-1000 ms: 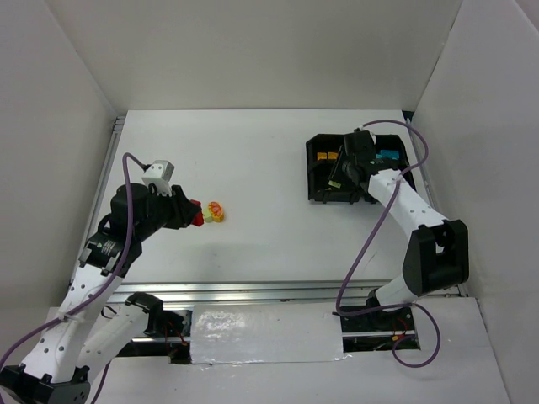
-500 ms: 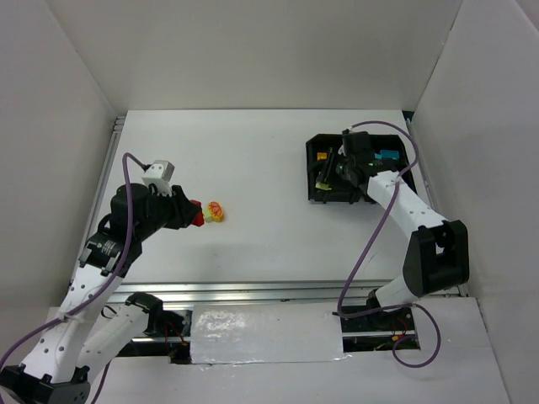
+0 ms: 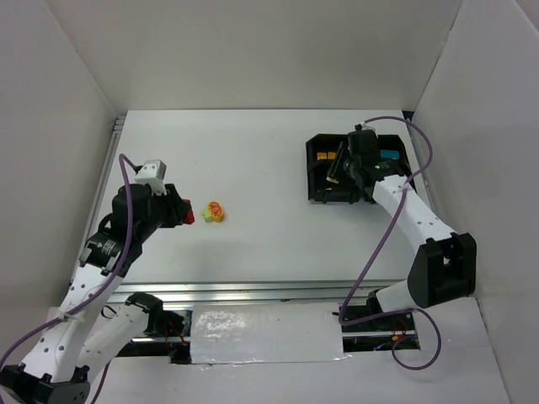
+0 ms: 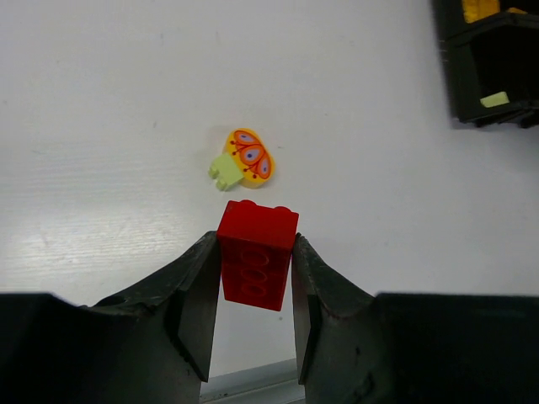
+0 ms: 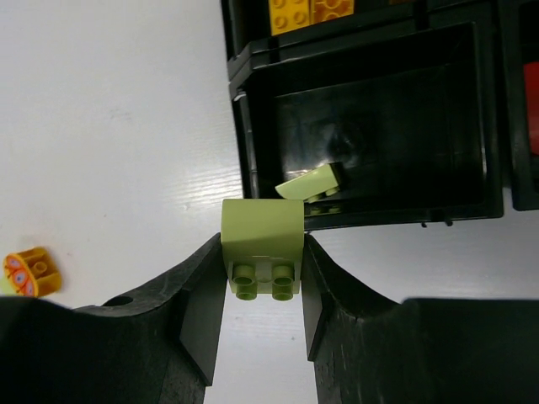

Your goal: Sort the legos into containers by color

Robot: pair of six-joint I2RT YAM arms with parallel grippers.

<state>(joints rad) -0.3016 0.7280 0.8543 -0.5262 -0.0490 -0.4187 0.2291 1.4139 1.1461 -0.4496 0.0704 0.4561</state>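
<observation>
Right wrist view shows the right hand clamped on a pale green brick at the near wall of the tray. The compartment straight ahead holds a sloped green brick. The left hand, clamped on a red brick, is well apart from the tray.

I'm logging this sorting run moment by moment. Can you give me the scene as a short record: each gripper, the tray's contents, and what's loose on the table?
left gripper: shut on red brick, near the loose pieces
right gripper: shut on held yellow-green brick, at the tray's edge
tray: orange-yellow bricks, teal brick and sorted yellow-green brick, each in its own compartment
loose on table: butterfly-printed orange piece touching pale green piece
</observation>
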